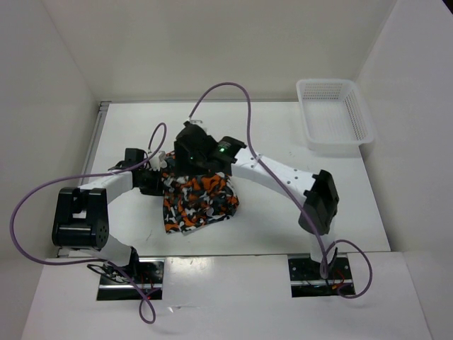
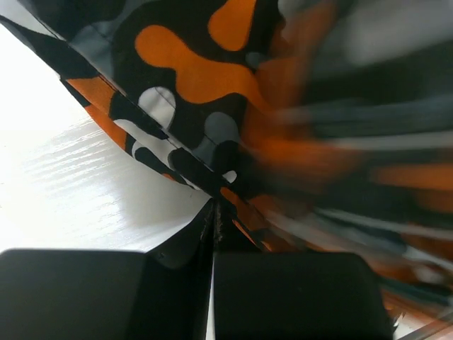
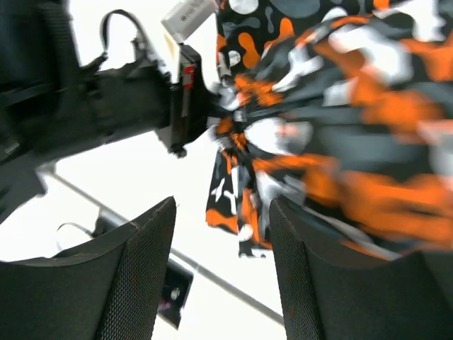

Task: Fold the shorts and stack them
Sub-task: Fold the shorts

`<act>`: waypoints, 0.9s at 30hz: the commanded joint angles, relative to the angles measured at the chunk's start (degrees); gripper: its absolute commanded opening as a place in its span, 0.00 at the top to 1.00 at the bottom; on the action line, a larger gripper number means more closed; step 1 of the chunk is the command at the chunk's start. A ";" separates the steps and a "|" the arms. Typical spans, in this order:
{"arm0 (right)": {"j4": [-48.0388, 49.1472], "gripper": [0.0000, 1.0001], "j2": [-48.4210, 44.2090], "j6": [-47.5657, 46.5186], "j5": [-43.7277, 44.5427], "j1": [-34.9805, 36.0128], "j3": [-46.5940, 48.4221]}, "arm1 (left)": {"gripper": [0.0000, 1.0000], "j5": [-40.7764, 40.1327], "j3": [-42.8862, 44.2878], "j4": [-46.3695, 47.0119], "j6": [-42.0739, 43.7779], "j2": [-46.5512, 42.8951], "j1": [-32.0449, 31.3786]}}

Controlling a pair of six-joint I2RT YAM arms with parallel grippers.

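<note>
The shorts (image 1: 198, 202), printed in orange, black, grey and white, lie bunched in a loose heap in the middle of the table. My left gripper (image 1: 164, 180) is at their left upper edge and is shut on a hem of the fabric, which shows pinched at its tips in the left wrist view (image 2: 214, 212). The cloth (image 2: 212, 78) drapes up and to the right from that pinch. My right gripper (image 1: 190, 166) hovers over the top edge of the shorts. Its jaws are open and empty (image 3: 223, 205), with the shorts (image 3: 318, 142) just beyond them.
A white plastic mesh basket (image 1: 306, 113) stands at the back right of the table. The left arm's wrist (image 3: 141, 99) is close to my right gripper. White walls close in the table on the left, back and right.
</note>
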 commanded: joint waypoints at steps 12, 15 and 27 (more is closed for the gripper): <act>0.39 0.77 -10.61 -5.09 1.02 -1.73 -9.48 | 1.00 0.12 2.71 -5.19 0.27 -3.60 0.19; 1.79 0.73 -9.56 -5.08 1.55 -1.02 -13.17 | 0.93 -3.05 5.70 -9.60 0.27 -8.70 0.71; 0.21 0.41 -3.14 -3.42 9.02 7.33 -15.11 | 0.70 12.50 6.33 -13.12 0.27 -12.14 -0.69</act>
